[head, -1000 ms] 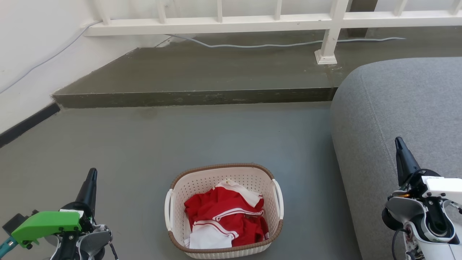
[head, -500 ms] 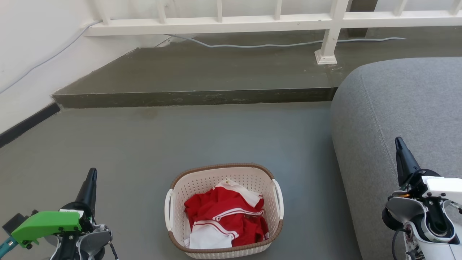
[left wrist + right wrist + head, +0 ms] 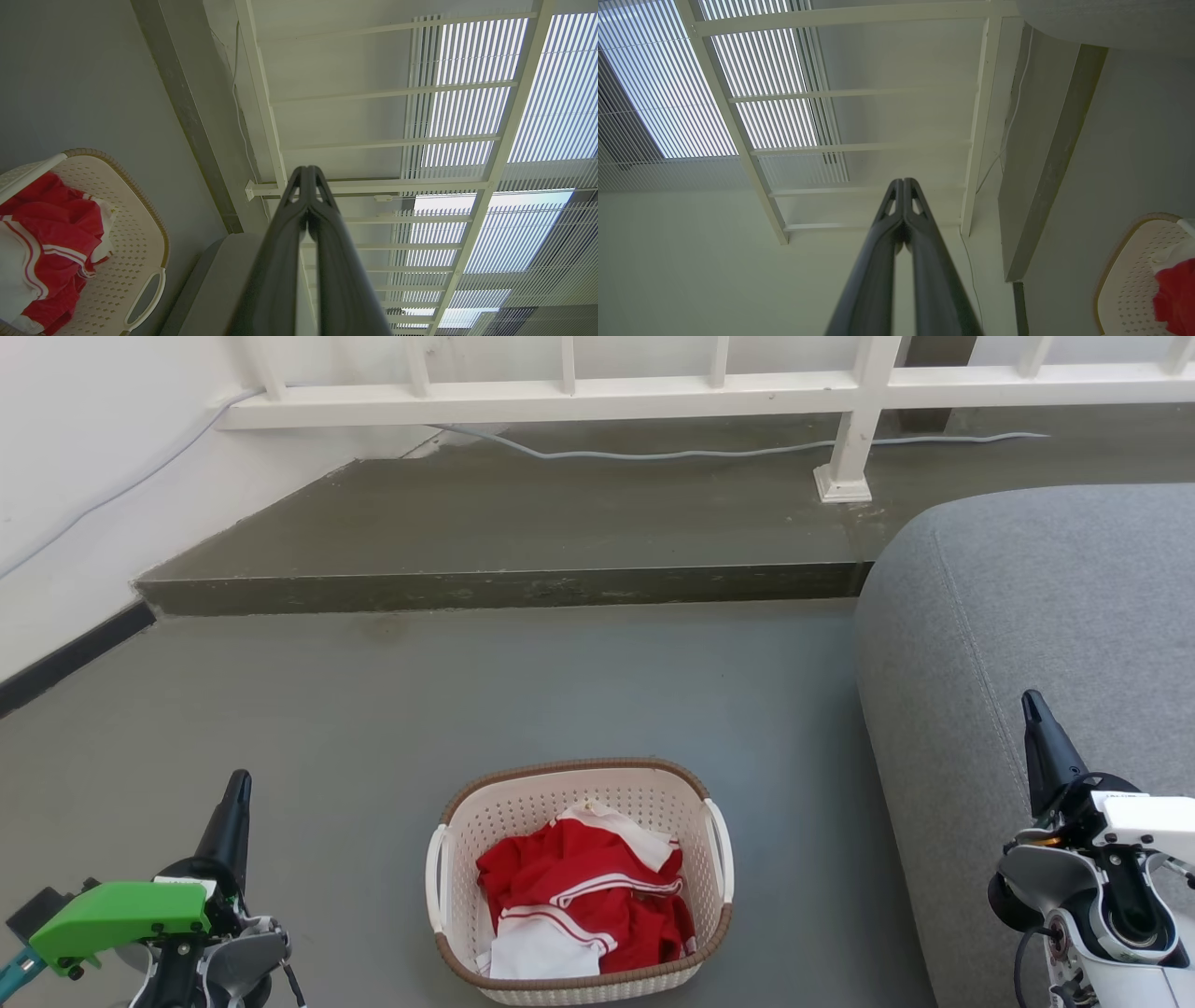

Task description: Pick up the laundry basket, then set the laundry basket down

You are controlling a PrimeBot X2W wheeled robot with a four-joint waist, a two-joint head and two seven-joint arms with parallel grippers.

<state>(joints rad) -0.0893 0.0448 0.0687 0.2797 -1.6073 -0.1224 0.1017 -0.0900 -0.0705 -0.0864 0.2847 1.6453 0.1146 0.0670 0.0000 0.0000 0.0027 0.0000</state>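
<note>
The laundry basket (image 3: pixel 571 789), cream-white and perforated with a brown rim and two white side handles, stands on the grey floor at the bottom centre of the head view. Red and white clothes (image 3: pixel 579 896) lie inside it. My left gripper (image 3: pixel 239 778) is shut and empty at the lower left, well to the left of the basket. At the lower right my right gripper (image 3: pixel 1030 698) is shut and empty, over the sofa's edge. The left wrist view has the basket (image 3: pixel 140 242) at its lower left beside the closed left gripper (image 3: pixel 307 169). Its rim (image 3: pixel 1115 261) also edges the right wrist view, right of the closed right gripper (image 3: pixel 903 180).
A grey sofa (image 3: pixel 1046 616) fills the right side, close to the basket. A raised concrete step (image 3: pixel 504 586) runs across behind, with a white railing (image 3: pixel 653 392) and a loose cable (image 3: pixel 709 453) on it. A white wall (image 3: pixel 65 476) bounds the left.
</note>
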